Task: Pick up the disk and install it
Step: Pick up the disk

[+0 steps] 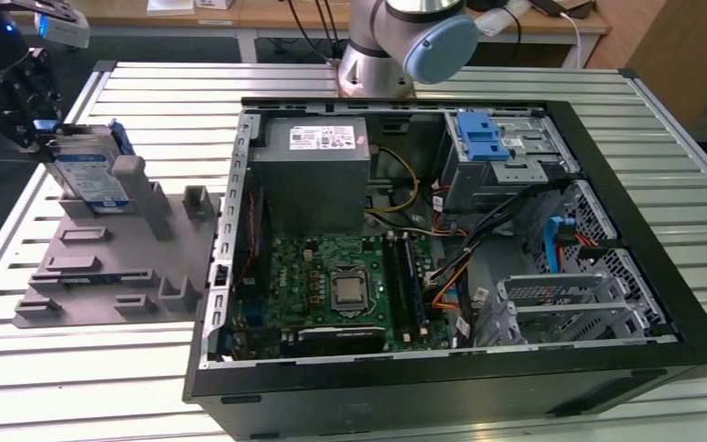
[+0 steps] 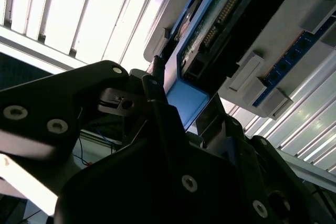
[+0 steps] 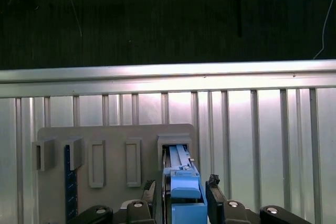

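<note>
Disk (image 1: 89, 175) stands on edge in a slot at the far end of the grey fixture (image 1: 108, 267), which lies along the slatted table's (image 1: 144, 87) edge at the exterior view's left. Gripper (image 3: 182, 186) straddles the disk's blue-railed top. The fingers (image 3: 212, 184) are open, one beside each face, not yet gripping it. An open computer case (image 1: 648, 304) fills the table's middle.

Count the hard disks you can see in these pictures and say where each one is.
1. The disk stands upright in the grey fixture at the exterior view's left, the gripper straddling it. More may be hidden in the computer case's drive cages.
</note>
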